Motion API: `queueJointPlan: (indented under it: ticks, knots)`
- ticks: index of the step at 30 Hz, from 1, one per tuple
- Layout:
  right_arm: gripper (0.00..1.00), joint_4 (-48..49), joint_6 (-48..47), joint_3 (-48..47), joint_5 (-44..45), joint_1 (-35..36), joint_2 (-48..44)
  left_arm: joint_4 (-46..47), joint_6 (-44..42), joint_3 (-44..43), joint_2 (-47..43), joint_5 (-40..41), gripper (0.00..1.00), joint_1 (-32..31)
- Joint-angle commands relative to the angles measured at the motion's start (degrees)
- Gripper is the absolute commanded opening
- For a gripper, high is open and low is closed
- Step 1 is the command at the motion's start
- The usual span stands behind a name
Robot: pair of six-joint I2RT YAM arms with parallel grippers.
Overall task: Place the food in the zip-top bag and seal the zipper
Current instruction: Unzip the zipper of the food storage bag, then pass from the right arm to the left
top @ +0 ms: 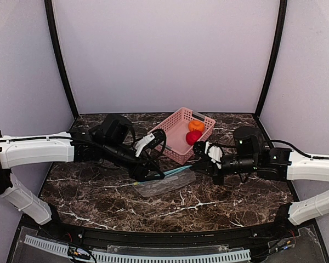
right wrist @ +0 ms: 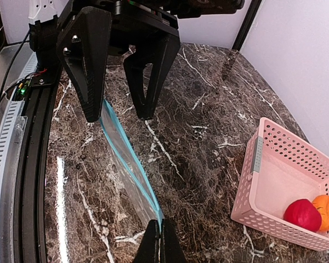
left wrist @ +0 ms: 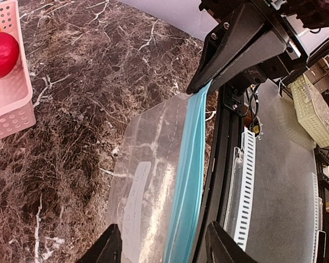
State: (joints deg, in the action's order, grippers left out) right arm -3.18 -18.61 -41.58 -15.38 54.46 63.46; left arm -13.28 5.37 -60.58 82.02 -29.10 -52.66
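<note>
The clear zip-top bag (top: 163, 185) lies mid-table, and its teal zipper (left wrist: 189, 175) edge is lifted. My right gripper (right wrist: 160, 233) is shut on the zipper's right end (right wrist: 163, 211). My left gripper (left wrist: 164, 244) stands open over the bag's other end. Its two fingers (right wrist: 90, 82) are spread apart, with the strip (right wrist: 126, 156) running between them. The food sits in the pink basket: an orange piece (top: 196, 125) and a red piece (top: 193, 137). Both pieces also show in the right wrist view, the red (right wrist: 301, 213) beside the orange (right wrist: 324, 211).
The pink slotted basket (top: 172, 150) stands at the back, just beyond both grippers. A black rail (top: 153, 233) runs along the table's near edge, close to the bag. Purple walls enclose the back and sides.
</note>
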Motion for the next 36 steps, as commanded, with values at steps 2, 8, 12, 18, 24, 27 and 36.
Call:
queueJointPlan:
  ticks: [2,8,12,18,24,27,36]
  knots:
    - [0.00,0.9,0.0,-0.6,0.3,0.6,0.0,1.5,0.5,0.2,-0.6,-1.4,0.49,-0.2]
    - [0.00,0.9,0.2,-0.4,0.2,0.6,-0.4,2.7,1.1,0.5,-0.6,-1.1,0.44,-0.2]
    - [0.00,0.8,0.3,-0.4,0.2,0.6,-0.5,3.5,1.4,0.8,-0.7,-0.6,0.42,-0.2]
    - [0.00,0.6,0.4,-0.3,0.2,0.5,-0.7,4.5,1.8,1.2,-0.7,-0.5,0.40,-0.2]
    - [0.00,0.7,0.4,-0.3,0.3,0.6,-0.9,3.5,1.1,1.4,-0.3,0.3,0.35,-0.2]
    - [0.00,0.7,0.5,-0.4,0.3,0.6,-0.9,3.3,0.8,1.6,-0.2,0.8,0.35,-0.2]
    - [0.00,0.6,0.8,-0.5,-0.1,0.6,-1.0,2.8,-0.4,1.9,0.3,2.9,0.28,-0.2]
